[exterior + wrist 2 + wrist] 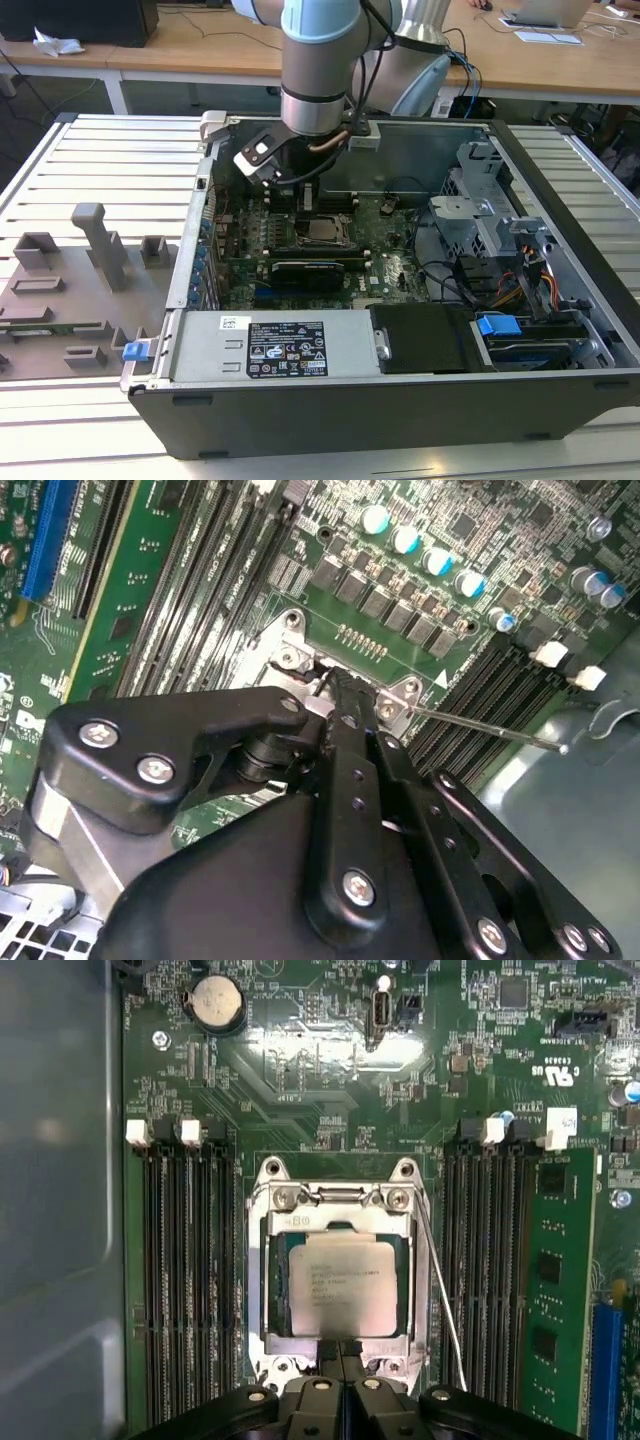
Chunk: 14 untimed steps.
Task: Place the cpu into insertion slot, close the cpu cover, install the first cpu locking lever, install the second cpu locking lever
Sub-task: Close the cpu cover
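Gripper (pixel 340 1348) fingers are pinched together at the edge of the cpu cover (pixel 257 1280); the cpu (pixel 335 1285) sits in the insertion slot (pixel 279 1290) beneath it (flat, apparently). Your press should land squarely there, clear of the unlatched locking lever (pixel 440 1290).

Setting: robotics lab bench. An open desktop computer case (pixel 400 410) lies flat on a slotted aluminium profile table (pixel 110 160). Grey fixture blocks (pixel 100 250) sit on the table at the exterior view's left. A robot arm (pixel 318 70) reaches into the case from the far side. Behind it are wooden desks (pixel 200 45) with trailing cables (pixel 465 70) and a laptop (pixel 545 10).
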Each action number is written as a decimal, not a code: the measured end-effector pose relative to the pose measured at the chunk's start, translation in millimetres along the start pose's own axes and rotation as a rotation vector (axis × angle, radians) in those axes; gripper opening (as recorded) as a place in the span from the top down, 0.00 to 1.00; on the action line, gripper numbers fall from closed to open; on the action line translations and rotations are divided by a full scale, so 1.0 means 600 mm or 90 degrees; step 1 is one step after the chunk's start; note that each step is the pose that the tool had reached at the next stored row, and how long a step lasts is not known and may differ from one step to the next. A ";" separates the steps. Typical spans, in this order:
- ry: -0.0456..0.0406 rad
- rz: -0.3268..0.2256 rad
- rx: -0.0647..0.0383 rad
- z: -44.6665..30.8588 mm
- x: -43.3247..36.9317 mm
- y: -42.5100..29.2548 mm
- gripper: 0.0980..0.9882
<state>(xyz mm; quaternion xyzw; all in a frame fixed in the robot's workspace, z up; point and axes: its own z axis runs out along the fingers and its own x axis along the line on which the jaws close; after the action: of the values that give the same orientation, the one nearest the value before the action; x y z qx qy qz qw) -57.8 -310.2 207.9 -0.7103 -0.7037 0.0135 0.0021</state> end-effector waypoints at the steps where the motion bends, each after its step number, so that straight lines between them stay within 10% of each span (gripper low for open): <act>1: 0.0000 0.000 0.000 0.000 0.000 0.005 0.99; 8: 0.0024 -0.003 0.001 0.001 0.000 0.071 0.99; 14: 0.0041 -0.004 0.001 -0.012 0.000 0.081 0.99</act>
<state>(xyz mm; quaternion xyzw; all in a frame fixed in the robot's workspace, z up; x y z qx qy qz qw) -9.3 -310.4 213.8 -0.7081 -0.7060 0.0118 0.0050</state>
